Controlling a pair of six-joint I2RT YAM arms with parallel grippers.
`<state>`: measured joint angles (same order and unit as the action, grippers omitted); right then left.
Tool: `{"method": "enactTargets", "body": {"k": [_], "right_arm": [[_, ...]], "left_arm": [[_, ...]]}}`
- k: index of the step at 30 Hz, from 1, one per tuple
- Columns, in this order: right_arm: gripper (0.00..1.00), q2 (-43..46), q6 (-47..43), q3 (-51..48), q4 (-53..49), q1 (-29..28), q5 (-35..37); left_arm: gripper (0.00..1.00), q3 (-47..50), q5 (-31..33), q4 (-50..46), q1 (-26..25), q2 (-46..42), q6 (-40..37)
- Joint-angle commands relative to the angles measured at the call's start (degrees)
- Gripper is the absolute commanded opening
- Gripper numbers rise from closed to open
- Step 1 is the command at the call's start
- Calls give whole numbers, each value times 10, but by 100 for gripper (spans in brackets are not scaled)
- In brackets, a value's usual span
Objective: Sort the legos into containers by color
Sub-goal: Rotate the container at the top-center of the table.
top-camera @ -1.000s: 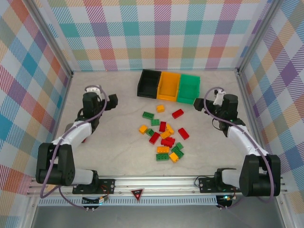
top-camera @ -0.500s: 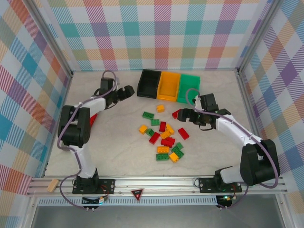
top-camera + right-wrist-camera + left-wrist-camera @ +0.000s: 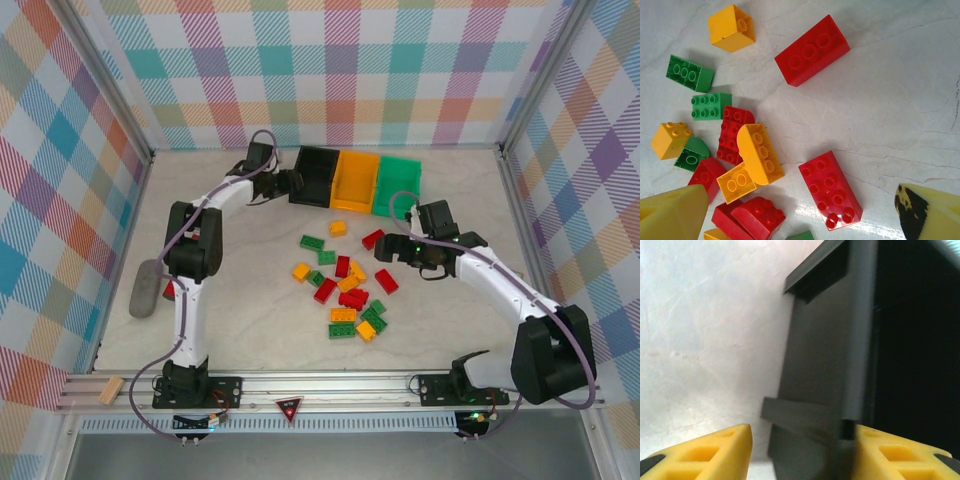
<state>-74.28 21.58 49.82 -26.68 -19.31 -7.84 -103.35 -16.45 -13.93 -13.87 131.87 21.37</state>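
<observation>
Your bricks [image 3: 345,285] are small studded blocks in red, green and orange-yellow. Most lie studs up, and a few are tipped so you see their hollow undersides. They sit loose in a scatter on the pale table [image 3: 240,300], in front of the bins [image 3: 355,160], which are three open boxes joined in a row at the back. From left to right these are the black bin [image 3: 313,177], the orange bin [image 3: 355,183] and the green bin [image 3: 398,187].

Your right pincer [image 3: 400,252] hangs over the right edge of the scatter with its jaws spread wide and nothing in them. From the wrist, that right pincer [image 3: 800,200] has a long red brick [image 3: 830,189] lying flat between its fingertips, clear of both. Another long red brick [image 3: 812,50] lies farther ahead, and a round-topped orange brick [image 3: 760,152] sits just left of the nearer one, among the crowded pieces.

Your left pincer [image 3: 288,183] is well away from the bricks, at the left end of the black bin. In its own view the left pincer [image 3: 800,440] straddles that bin's side wall [image 3: 820,365]. One finger [image 3: 715,452] is outside over the table and the other [image 3: 900,452] is over the dark inside. The jaws are partly closed in, but a sliver of table shows between the outer finger and the wall, so they are not clamped on it.
</observation>
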Motion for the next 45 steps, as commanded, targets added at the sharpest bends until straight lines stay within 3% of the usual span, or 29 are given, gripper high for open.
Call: {"method": "enactTargets", "body": {"k": [1,5,9,33,38,41,45], "right_arm": [[96,15,1,-11,-16,-5,7],[97,22,-1,-17,-12,-5,9],[97,24,-4,-23,-8,-5,8],[97,-74,16,-24,56,-35,-12],[97,-101,36,-14,64,-49,2],[96,-119,56,-1,72,-59,22],[95,-153,73,34,76,-66,62]], "left_arm": [[49,-17,35,-36,-5,7,-13],[35,-15,40,-43,-9,11,-23],[29,20,56,-35,-13,-8,-35],[28,348,151,17,-20,-257,-102],[30,387,171,10,-20,-306,-116],[44,410,171,24,-21,-341,-118],[55,431,151,40,-20,-383,-109]]}}
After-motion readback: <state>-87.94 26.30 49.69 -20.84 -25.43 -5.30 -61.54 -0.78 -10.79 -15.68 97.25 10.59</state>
